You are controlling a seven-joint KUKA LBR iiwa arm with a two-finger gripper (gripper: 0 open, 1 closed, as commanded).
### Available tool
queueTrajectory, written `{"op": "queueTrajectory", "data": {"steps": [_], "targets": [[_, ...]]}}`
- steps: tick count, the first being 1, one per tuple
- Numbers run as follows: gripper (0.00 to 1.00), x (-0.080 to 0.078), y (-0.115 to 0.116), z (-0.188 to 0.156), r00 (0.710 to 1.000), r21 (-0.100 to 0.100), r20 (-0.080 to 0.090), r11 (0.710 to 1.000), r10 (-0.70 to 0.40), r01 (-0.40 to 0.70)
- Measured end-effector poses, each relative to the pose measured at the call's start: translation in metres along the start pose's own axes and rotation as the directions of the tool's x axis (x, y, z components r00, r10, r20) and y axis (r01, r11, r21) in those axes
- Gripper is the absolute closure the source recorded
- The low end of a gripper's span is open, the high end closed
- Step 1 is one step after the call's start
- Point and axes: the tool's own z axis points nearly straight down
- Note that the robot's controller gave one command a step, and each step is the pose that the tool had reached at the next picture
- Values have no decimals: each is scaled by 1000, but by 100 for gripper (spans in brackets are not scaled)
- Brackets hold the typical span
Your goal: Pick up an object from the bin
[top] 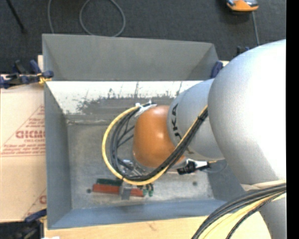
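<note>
White arm (249, 113) loomed over the bin (55, 148), gripper (125, 189) low above a red-and-green bar (105, 188), likely for grasping. Whether it was open, I couldn't tell.

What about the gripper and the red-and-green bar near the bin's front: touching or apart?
Cannot tell. In the camera view the gripper overlaps the middle of the red-and-green bar, but neither contact nor gap shows plainly.

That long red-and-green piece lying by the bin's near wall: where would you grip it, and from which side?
Probably mid-length on the red-and-green piece, coming straight down with the jaws across its narrow width. It lies flat on the bin floor, long axis along the near wall, so a sideways approach looks cramped.
</note>
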Motion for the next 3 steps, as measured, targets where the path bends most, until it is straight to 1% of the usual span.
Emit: {"op": "queueTrajectory", "data": {"steps": [1,2,3], "targets": [[100,-1,49,-67,1000,-5,-2,1000,-12,12],[100,-44,64,-291,896,-2,3,896,-444,444],[100,13,53,-181,792,-7,-13,792,-611,611]]}}
